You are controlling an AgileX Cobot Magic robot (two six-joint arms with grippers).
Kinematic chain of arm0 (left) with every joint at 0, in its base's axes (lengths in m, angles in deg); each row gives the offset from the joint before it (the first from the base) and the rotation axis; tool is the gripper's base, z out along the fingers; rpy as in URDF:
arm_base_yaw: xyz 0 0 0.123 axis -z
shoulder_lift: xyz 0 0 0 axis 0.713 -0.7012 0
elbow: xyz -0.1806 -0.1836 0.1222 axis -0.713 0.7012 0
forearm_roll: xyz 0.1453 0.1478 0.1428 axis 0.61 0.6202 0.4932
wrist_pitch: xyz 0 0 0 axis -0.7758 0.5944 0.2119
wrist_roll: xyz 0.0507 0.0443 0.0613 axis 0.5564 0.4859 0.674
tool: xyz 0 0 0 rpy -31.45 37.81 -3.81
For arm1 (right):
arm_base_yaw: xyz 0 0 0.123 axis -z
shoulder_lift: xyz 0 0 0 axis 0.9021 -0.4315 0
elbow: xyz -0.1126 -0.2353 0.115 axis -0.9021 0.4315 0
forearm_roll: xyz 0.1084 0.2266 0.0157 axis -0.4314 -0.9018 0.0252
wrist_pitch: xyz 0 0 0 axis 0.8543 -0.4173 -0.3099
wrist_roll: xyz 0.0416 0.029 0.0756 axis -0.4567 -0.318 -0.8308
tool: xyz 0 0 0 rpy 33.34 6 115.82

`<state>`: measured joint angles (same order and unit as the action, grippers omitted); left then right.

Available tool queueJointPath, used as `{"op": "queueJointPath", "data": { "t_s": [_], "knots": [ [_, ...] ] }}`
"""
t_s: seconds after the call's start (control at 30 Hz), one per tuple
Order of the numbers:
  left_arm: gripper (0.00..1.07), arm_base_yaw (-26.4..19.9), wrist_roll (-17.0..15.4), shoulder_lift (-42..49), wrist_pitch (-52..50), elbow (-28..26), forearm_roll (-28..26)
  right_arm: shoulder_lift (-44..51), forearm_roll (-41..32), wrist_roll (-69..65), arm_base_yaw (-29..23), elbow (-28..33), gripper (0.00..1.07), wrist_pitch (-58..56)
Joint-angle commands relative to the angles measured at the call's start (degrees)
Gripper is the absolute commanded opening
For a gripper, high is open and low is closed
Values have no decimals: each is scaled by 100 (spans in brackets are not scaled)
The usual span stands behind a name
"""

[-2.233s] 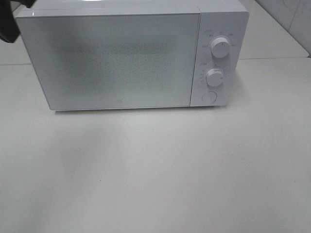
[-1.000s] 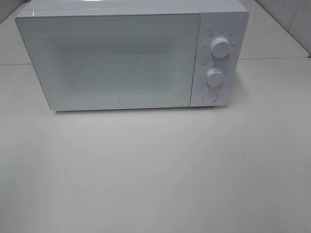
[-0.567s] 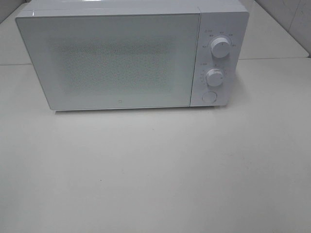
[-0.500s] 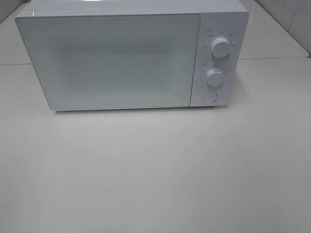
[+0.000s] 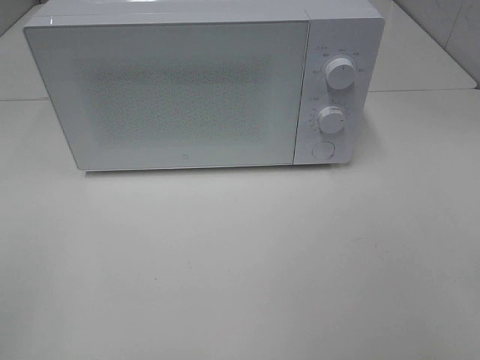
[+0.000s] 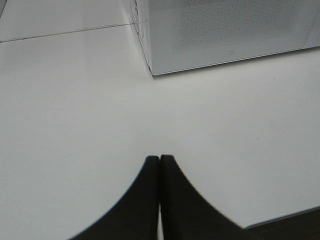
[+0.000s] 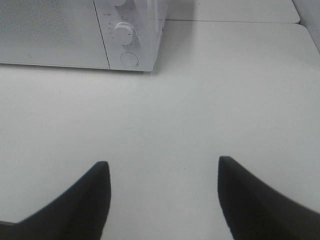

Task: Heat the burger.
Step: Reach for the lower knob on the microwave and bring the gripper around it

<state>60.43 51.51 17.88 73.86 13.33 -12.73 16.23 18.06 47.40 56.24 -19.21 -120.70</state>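
Note:
The burger is out of view in every frame. A white microwave [image 5: 202,86] stands at the back of the table with its door shut; the door's dotted window shows nothing inside. It has two dials [image 5: 340,75] and a round button [image 5: 322,150] on its right panel. It also shows in the left wrist view [image 6: 225,30] and the right wrist view [image 7: 80,30]. My left gripper [image 6: 159,159] is shut and empty, high over the table left of the microwave. My right gripper [image 7: 162,167] is open and empty, over the table in front of the control panel. Neither gripper shows in the high view.
The white table [image 5: 240,262] stretches in front of the microwave. A seam in the table [image 6: 65,32] runs beside the microwave's left side. The table's front edge [image 6: 285,220] shows near my left gripper. A tiled wall [image 5: 450,22] stands at the back right.
A dark part of an arm at the top left of the high view, seen 2.2 s ago, has left the frame. The microwave has not moved.

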Motion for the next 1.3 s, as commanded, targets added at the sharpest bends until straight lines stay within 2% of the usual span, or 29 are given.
{"op": "queueJointPath", "data": {
  "t_s": [0.03,0.93,1.3],
  "knots": [
    [0,-11,40,109,-103,23,11,149,63,-52,23,11,59,97],
    [0,-11,29,132,-109,23,0,143,63,-52,23,-29,58,166],
    [0,-11,29,132,-109,23,0,-630,69,-52,23,-143,58,1696]
  ]
}}
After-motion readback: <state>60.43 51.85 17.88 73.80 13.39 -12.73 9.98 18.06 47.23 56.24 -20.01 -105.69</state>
